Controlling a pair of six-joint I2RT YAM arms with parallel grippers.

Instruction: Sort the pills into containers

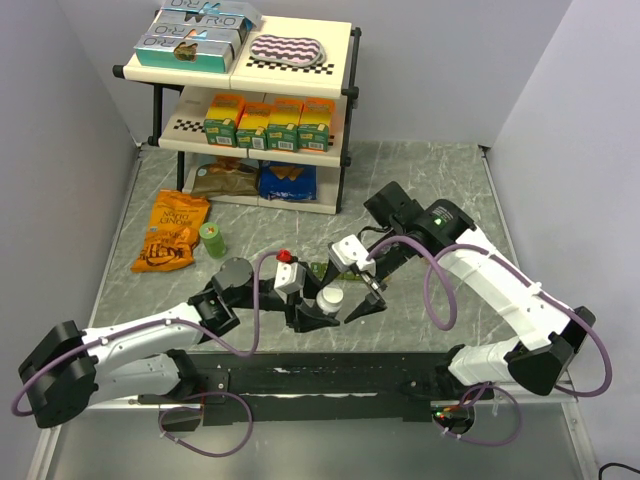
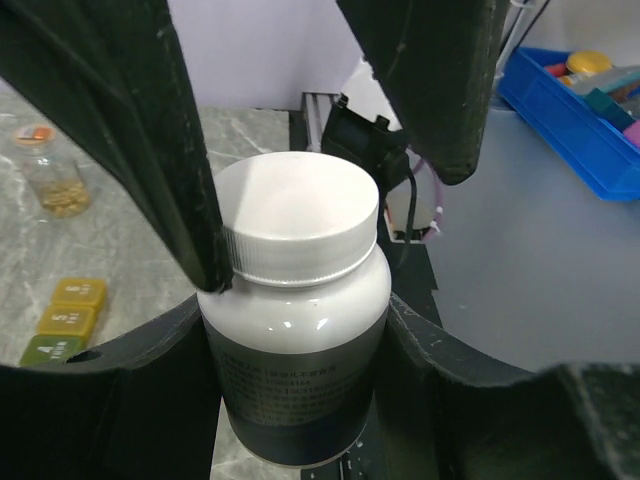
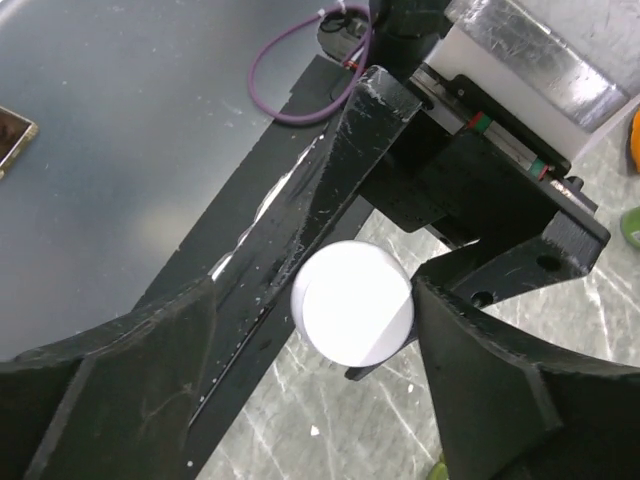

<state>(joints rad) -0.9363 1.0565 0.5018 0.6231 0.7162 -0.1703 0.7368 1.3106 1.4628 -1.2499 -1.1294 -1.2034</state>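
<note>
Table (image 1: 440, 180): grey marble-pattern top, with a black strip (image 1: 320, 375) along the near edge.
Walls (image 1: 60, 110): plain pale grey-lilac panels at left, back and right.
Shelf rack (image 1: 335, 45): three cream tiers, black frame, standing at the back of the table.
Blue bin (image 2: 570, 120): beyond the table.
Light: even, soft.

In the left hand's (image 2: 325, 220) scuffed matt-black fingers (image 2: 130, 130), the bottle (image 2: 295, 320) is glossy white plastic, its cap (image 2: 297, 215) ribbed. Left of the hand, translucent plastic containers (image 2: 62, 320) lie on the smooth marbled tabletop (image 2: 120, 240).
</note>
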